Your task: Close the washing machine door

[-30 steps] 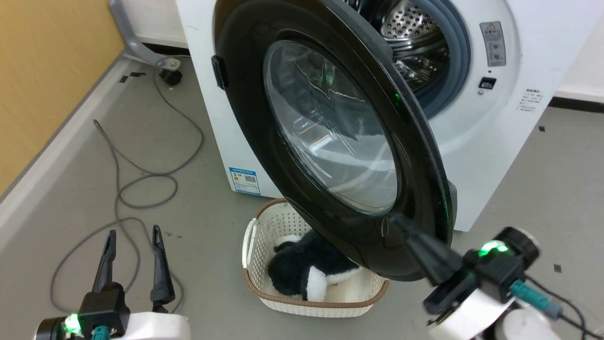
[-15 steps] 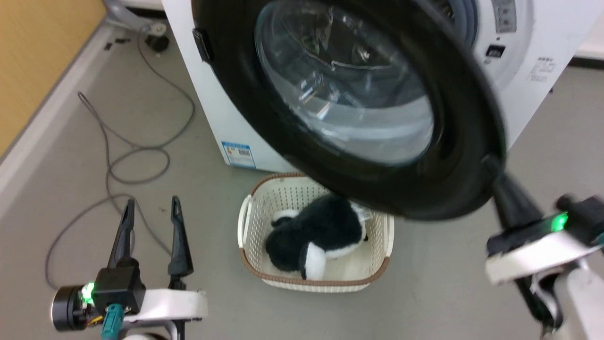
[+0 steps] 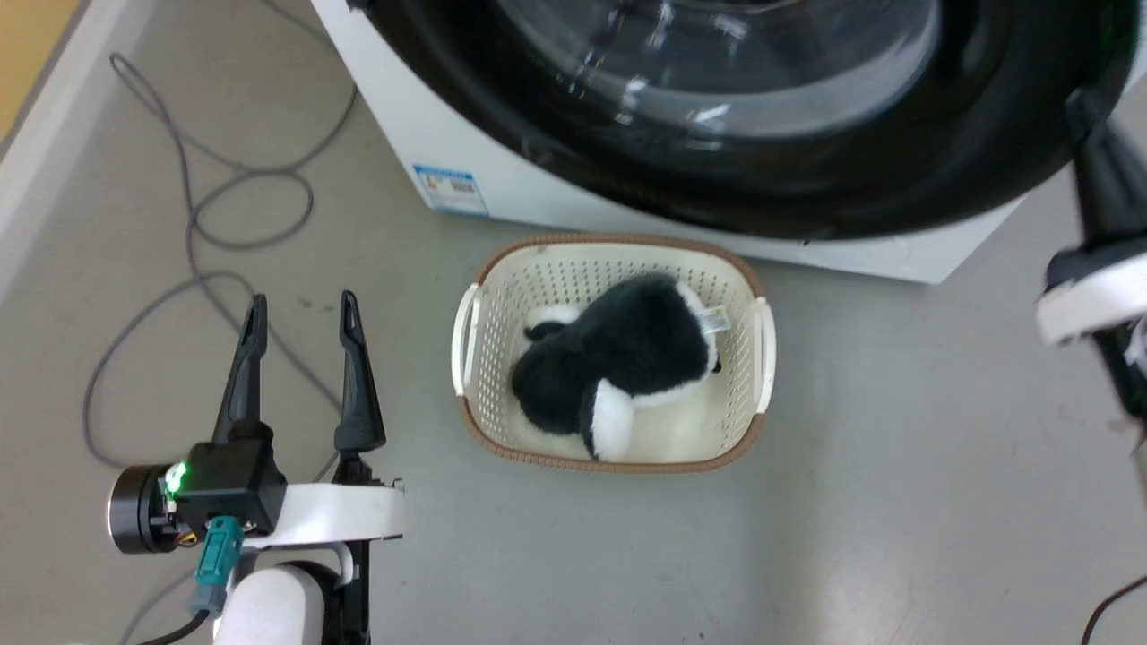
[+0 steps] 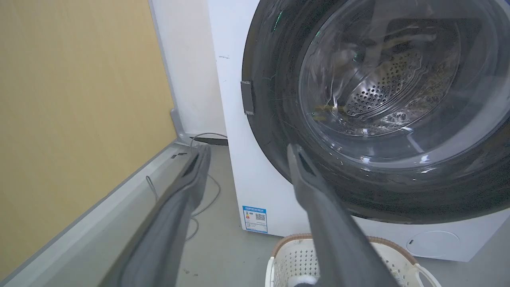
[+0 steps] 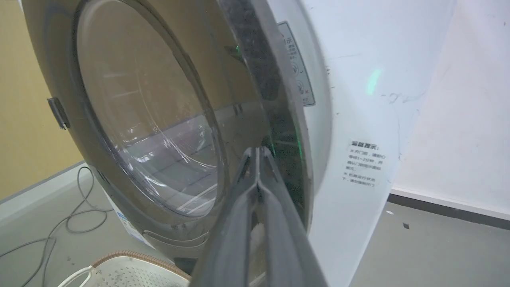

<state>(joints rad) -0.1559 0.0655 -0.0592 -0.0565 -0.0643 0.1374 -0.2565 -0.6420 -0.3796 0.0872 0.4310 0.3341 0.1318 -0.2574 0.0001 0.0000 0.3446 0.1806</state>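
While the right gripper (image 5: 258, 155) has its two fingers pressed together, their tips lie against the right-hand rim of the washing machine door (image 5: 151, 119); that door stands partly open at the front of the white washing machine (image 5: 350, 99), not yet latched; the left gripper (image 3: 301, 300) hangs spread wide above the floor, well apart from the door, near a cream basket (image 3: 472, 331) holding a plush toy (image 3: 627, 358).
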